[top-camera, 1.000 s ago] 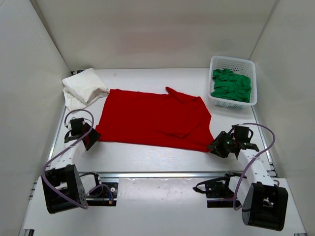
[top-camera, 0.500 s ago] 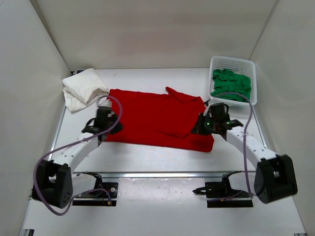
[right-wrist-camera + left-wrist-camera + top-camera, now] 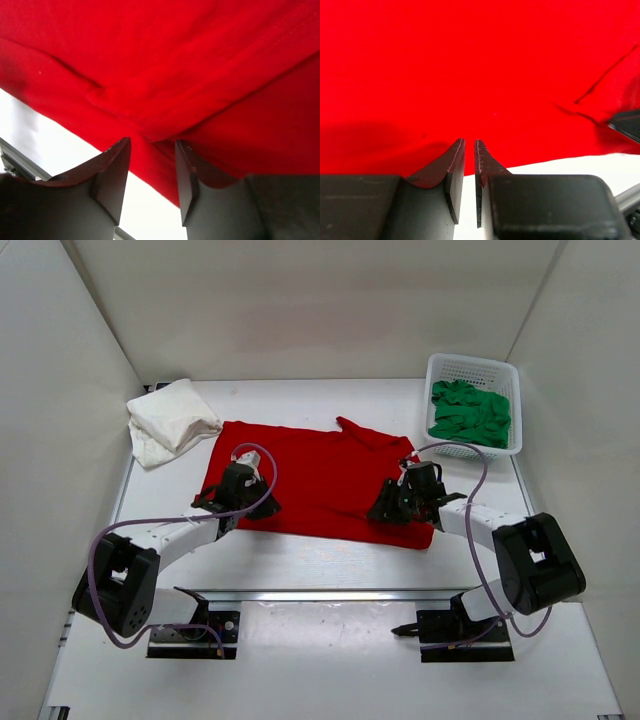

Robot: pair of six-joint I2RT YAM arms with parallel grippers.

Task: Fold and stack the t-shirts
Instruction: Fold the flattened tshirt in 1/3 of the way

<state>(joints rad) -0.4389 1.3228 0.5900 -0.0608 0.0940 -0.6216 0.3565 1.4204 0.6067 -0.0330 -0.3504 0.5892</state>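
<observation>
- Our left claw (image 3: 469,141) sits nearly closed at the near edge of the red t-shirt (image 3: 480,60); we cannot tell if it grips.
- Our right claw (image 3: 152,142) gapes, the shirt's hem between its fingers.

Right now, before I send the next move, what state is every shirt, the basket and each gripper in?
red t-shirt: spread out on the table, right side doubled over.
off-white t-shirt: loosely bundled, far left corner.
green t-shirt: crumpled inside the basket.
basket: upright, far right.
left gripper: jaws nearly together at the red t-shirt's near edge; grip unclear.
right gripper: open, a red fold between its jaws.
</observation>
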